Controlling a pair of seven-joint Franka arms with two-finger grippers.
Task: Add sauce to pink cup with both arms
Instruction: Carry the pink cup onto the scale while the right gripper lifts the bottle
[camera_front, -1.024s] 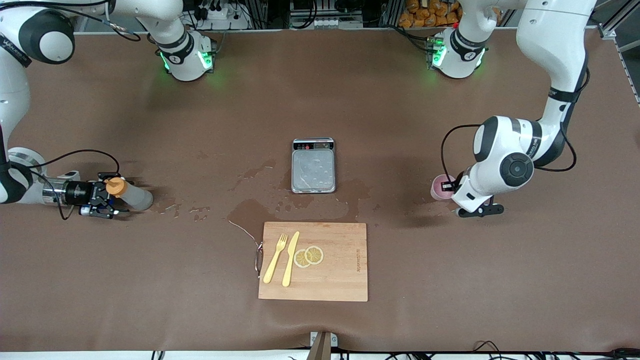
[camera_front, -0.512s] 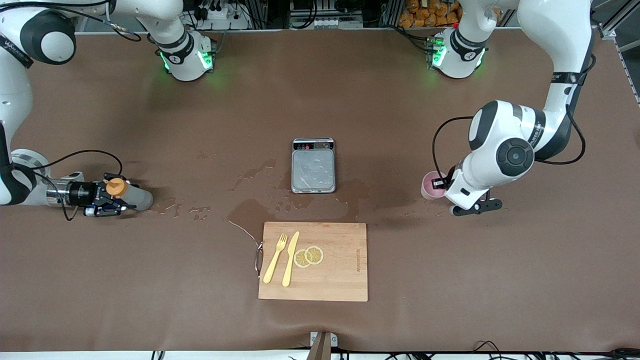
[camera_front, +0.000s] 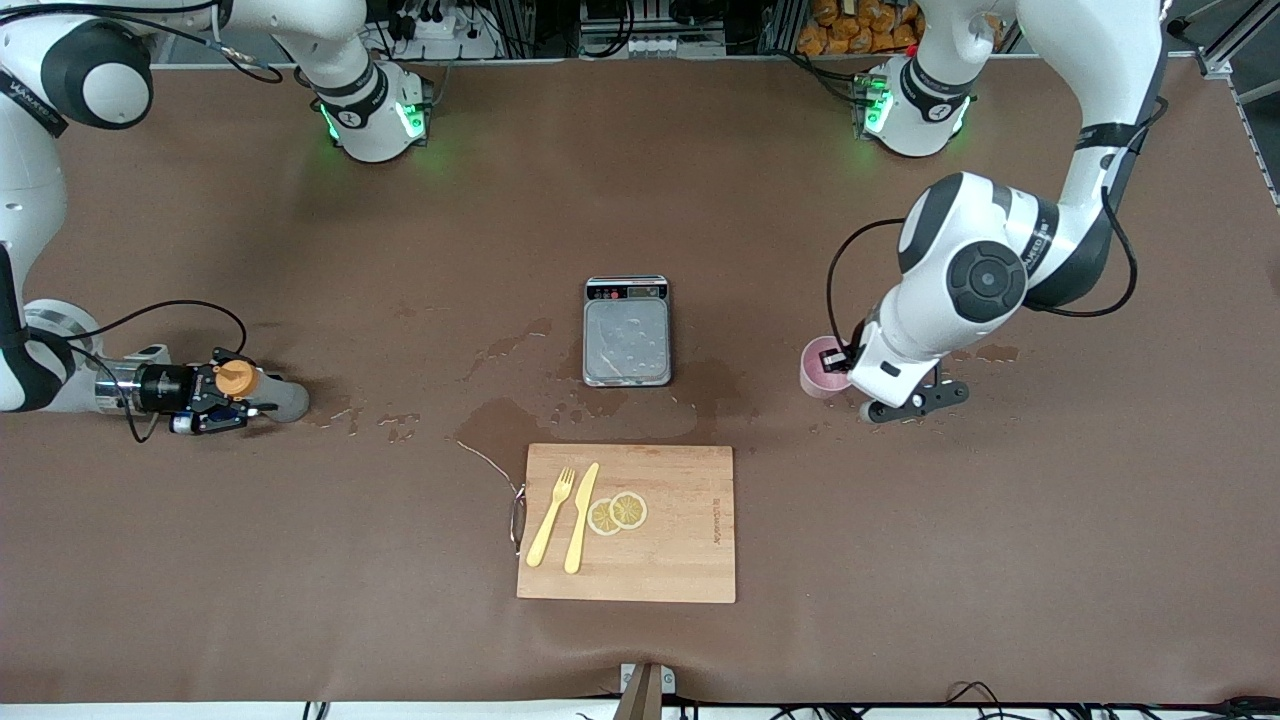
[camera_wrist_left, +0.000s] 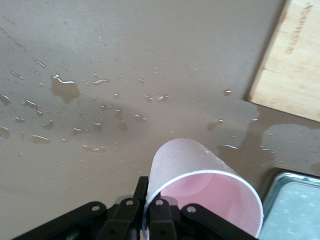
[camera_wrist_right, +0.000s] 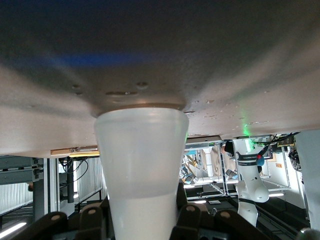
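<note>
Plainly, the pick-up step is in hand for both arms. On the brown table the left arm comes in from its own end and carries the pink cup high over wet cloth between that end and the steel scale. The left gripper is pinched on the cup's rim, one finger inside and one outside, and the cup hangs tilted with its mouth toward the wrist camera. At the other end the right gripper lies low along the table around the sauce bottle, which stands on its base with its orange cap up. In the right wrist view the fingers sit against the bottle's sides, so I judge the grasp made or all but made. Nearest the front camera lies a wooden board with a fork, well apart from either gripper. Next, I'd say, the bottle needs a firm lift toward the middle, the cup set level on or near the scale, then nozzle down over its mouth.
</note>
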